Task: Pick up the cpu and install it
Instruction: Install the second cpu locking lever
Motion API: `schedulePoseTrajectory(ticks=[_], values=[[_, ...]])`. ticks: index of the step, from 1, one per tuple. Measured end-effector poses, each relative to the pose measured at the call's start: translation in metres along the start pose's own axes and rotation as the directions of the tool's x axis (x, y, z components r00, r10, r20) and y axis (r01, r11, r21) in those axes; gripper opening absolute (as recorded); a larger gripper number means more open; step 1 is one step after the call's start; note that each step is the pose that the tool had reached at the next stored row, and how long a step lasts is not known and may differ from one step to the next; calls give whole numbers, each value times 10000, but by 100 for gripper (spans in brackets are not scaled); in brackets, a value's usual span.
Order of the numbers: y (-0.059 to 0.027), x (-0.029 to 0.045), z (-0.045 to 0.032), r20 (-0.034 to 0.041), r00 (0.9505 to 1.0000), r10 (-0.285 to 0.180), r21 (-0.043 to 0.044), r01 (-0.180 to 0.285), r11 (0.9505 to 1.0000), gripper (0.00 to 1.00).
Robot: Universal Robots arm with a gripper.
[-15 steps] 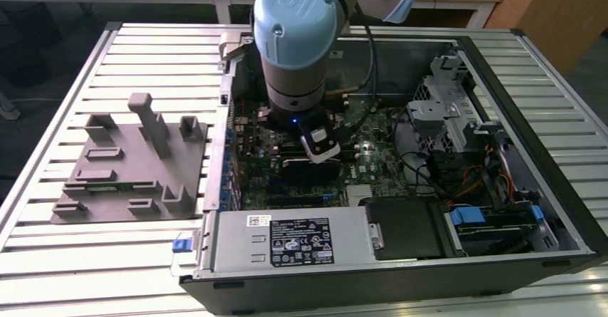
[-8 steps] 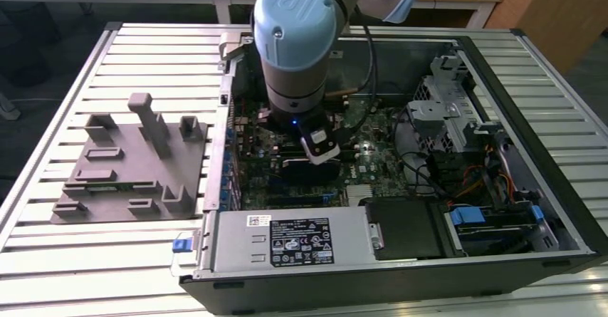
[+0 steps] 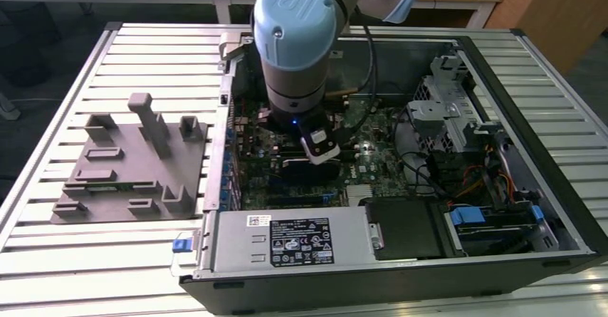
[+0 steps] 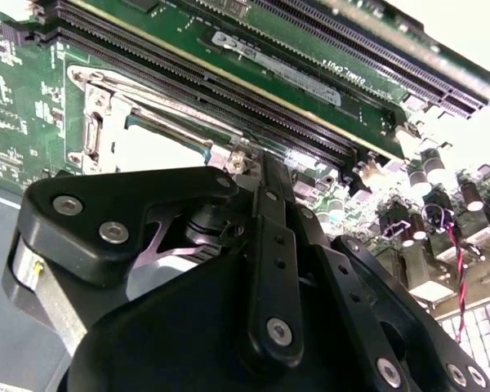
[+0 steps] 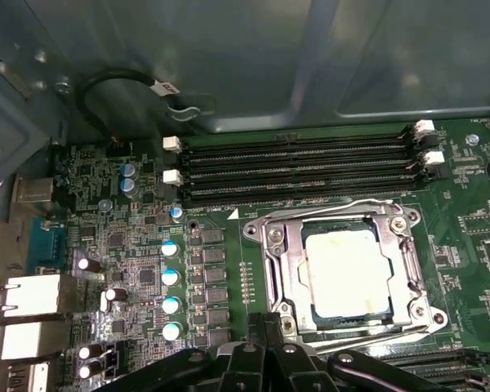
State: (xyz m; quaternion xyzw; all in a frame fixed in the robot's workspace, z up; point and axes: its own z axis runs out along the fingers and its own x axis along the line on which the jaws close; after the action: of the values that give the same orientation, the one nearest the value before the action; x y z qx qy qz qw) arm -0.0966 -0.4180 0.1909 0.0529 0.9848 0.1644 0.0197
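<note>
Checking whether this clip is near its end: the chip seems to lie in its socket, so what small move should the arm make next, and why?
Probably a short, straight lift away from the board. In the first wrist view the chip lies flat inside the metal socket frame, and the gripper sits low at that frame's edge, so sideways travel risks bumping it.

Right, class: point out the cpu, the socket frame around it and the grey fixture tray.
cpu [image 5: 345, 272], first wrist view, middle of its pale metal top.
socket frame [image 5: 279, 265], first wrist view, the metal side rail.
grey fixture tray [image 3: 114, 189], exterior view, flat base.
</note>
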Motion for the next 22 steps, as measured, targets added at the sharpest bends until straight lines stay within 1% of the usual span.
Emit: schedulePoseTrajectory(ticks=[4,7,9,10,11,12,13,16,17,18,19,20,22], values=[[31,-2,-92,2,10000,4,6,-4,10000,11],[62,-4,-179,8,10000,15,25,-15,10000,11],[81,-5,-230,16,10000,24,70,-24,10000,11],[89,-5,-253,22,10000,26,113,-26,9999,11],[96,-6,-271,30,10000,25,174,-26,9998,11],[102,-6,-283,40,10000,22,262,-23,9997,11],[107,-6,-290,57,10000,19,408,-21,9992,11],[115,-5,-292,114,9999,3,939,-14,9956,11],[119,-6,-289,133,9999,8,1070,-23,9943,11],[125,-10,-287,148,9999,21,1158,-38,9933,11],[134,-18,-284,158,9999,32,1207,-51,9927,11],[146,-32,-279,165,9999,45,1226,-65,9924,11],[171,-69,-268,171,9998,60,1233,-80,9923,11]])
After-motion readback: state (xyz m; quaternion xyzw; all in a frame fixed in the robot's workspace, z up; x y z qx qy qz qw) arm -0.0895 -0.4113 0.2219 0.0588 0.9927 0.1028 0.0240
